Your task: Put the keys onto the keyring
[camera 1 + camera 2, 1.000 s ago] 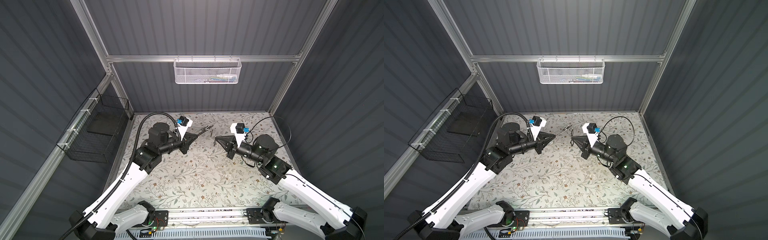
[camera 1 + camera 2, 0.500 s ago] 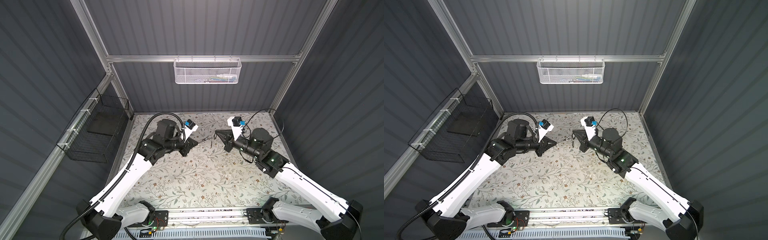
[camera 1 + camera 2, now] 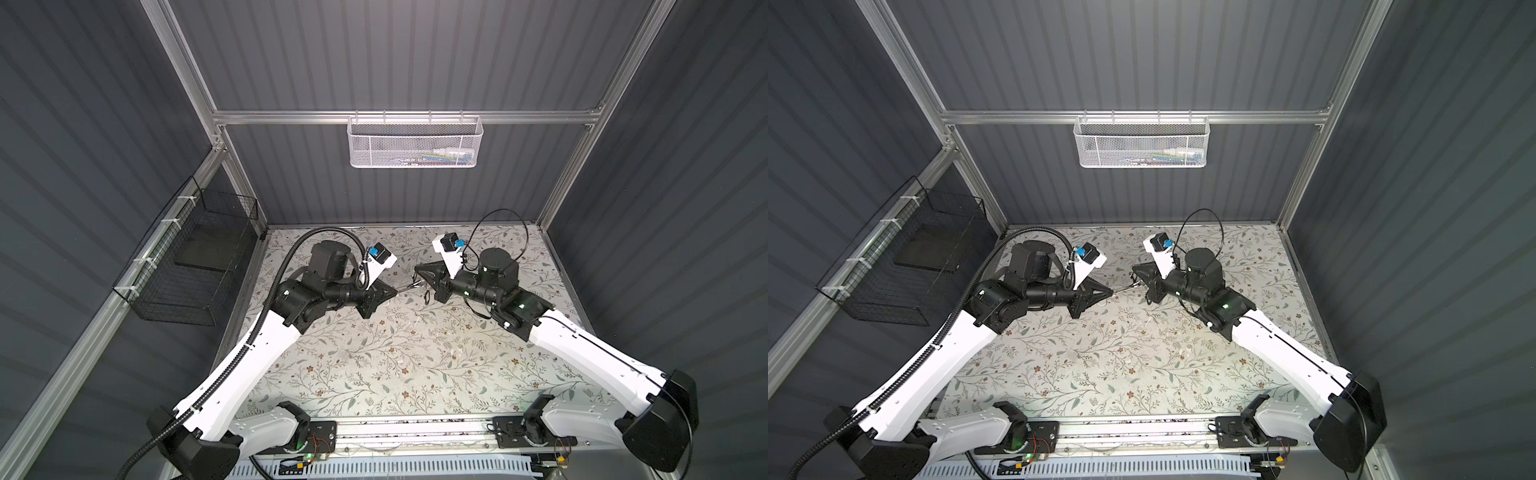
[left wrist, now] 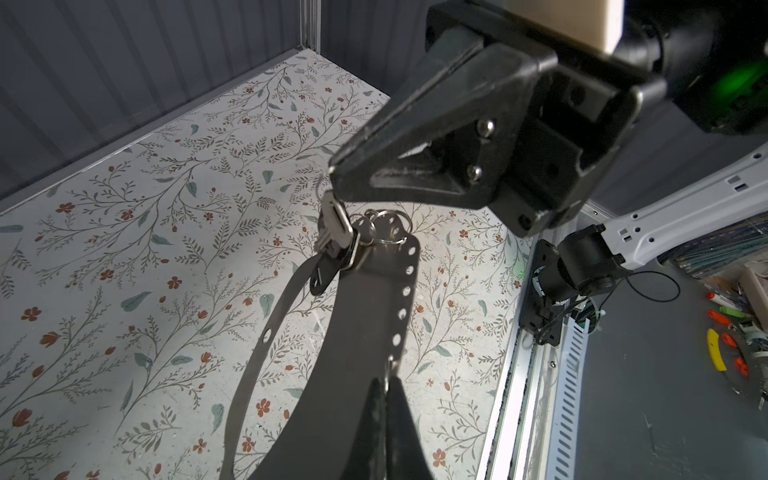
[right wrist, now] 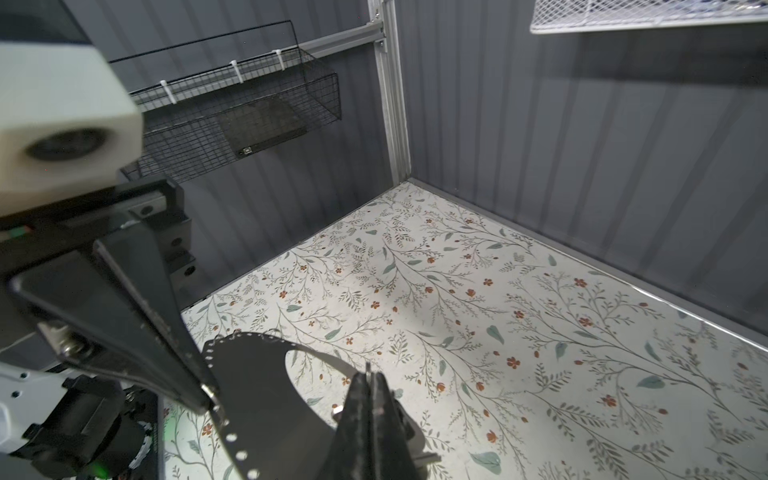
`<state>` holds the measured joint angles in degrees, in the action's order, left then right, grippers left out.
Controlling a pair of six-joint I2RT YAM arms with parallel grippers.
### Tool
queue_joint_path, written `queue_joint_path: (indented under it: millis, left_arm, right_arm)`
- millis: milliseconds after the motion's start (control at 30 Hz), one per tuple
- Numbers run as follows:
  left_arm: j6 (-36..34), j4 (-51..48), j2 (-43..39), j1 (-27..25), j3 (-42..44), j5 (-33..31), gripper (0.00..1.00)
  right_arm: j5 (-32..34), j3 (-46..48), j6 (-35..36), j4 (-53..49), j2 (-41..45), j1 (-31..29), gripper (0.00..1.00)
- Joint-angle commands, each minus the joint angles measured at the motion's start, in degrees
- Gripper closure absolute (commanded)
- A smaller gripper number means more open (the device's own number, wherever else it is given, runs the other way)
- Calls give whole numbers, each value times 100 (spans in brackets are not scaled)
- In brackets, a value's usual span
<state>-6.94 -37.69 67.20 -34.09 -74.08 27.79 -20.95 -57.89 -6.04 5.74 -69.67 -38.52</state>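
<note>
Left gripper (image 4: 386,385) is clamped on the rim of the keyring (image 4: 365,316). Its pads are tight together w/ the thin grey plate pinched btwn them, right by one of the small rim holes. From that grip the keyring runs straight out ahead of the gripper, held in the air above the table (image 4: 124,257), w/ its shadow on the floral top. In both top views it's nearly edge-on, just a thin sliver (image 3: 409,286) spanning the gap btwn the two grippers. That puts it over the far half of the table, approx mid-width, nearer the far edge than the front edge.

Right gripper (image 4: 334,176) meets the opposite end of the plate, jaws closed. It looks to pinch a thin wire loop at the top of the keys (image 4: 332,245). The keys hang as a black bunch just below its tip, touching the keyring's rim there, beside a cluster of silver split rings (image 4: 388,226). Whether any key is threaded onto a split ring: can't tell.

Right wrist view: the right gripper's fingers (image 5: 357,409) are shut, sitting at the edge of the plate's central hole. The left gripper (image 5: 205,392) bites the rim on the other side.
</note>
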Motion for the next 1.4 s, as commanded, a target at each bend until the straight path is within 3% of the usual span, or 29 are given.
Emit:
queue_joint_path:
  millis: [0, 367, 633, 800, 1033, 1367]
  left_arm:
    - [-23, 192, -136, -2, -20, -261, 100]
    - [109, 559, -303, -2, 124, -839, 100]
    - [173, 631, -358, -2, 152, -709, 100]
    - [236, 612, -392, -2, 168, -393, 100]
    - [561, 883, -605, -1, 278, -793, 100]
    - [1184, 1301, -586, 7, 368, 127, 100]
  right_arm:
    - [-420, 172, -79, 165, 94, -195, 97]
    - [-408, 597, -377, 278, 172, -625, 97]
    - [-308, 709, -452, 367, 142, -744, 96]
    - [97, 700, -287, 263, 362, -744, 96]
    - [227, 856, -458, 216, 470, -753, 96]
    - [1157, 1588, -449, 57, 1462, -633, 95]
